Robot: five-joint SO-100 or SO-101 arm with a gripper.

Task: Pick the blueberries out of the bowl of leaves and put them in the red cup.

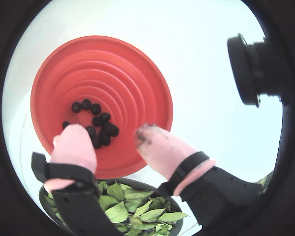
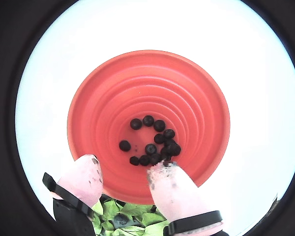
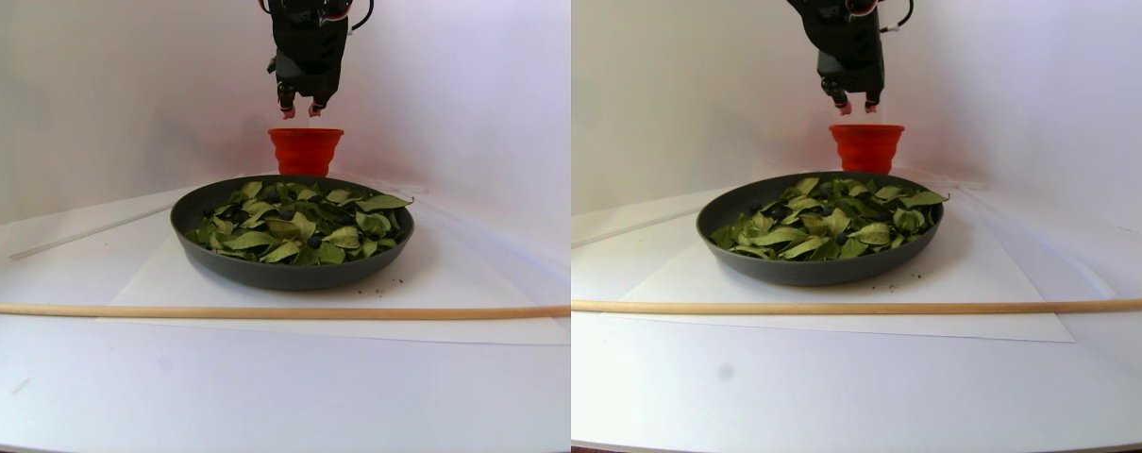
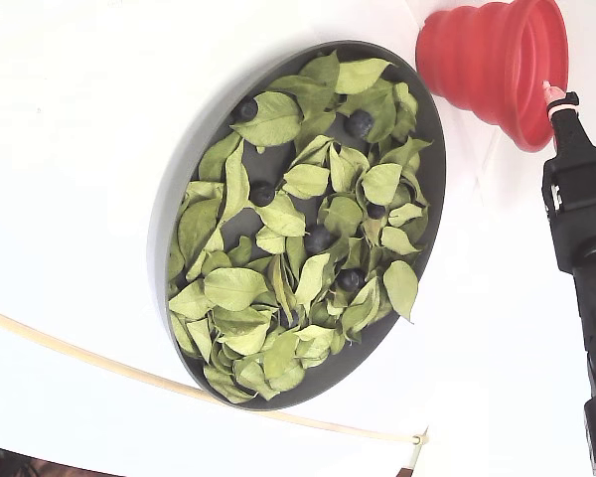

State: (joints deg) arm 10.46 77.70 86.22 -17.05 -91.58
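The gripper (image 2: 123, 172) is hovering partly open and apparently empty over the red cup (image 2: 108, 103); next, returning lower-frame to the bowl (image 4: 174, 214) for remaining blueberries (image 4: 318, 238).

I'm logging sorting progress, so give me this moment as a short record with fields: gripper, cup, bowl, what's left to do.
gripper: gripper open, nothing between its pink fingertips, hanging over the red cup
cup contents: about a dozen blueberries at the bottom
bowl: dark bowl full of leaves, beside the cup
left to do: at least six berries visible among the leaves in the fixed view
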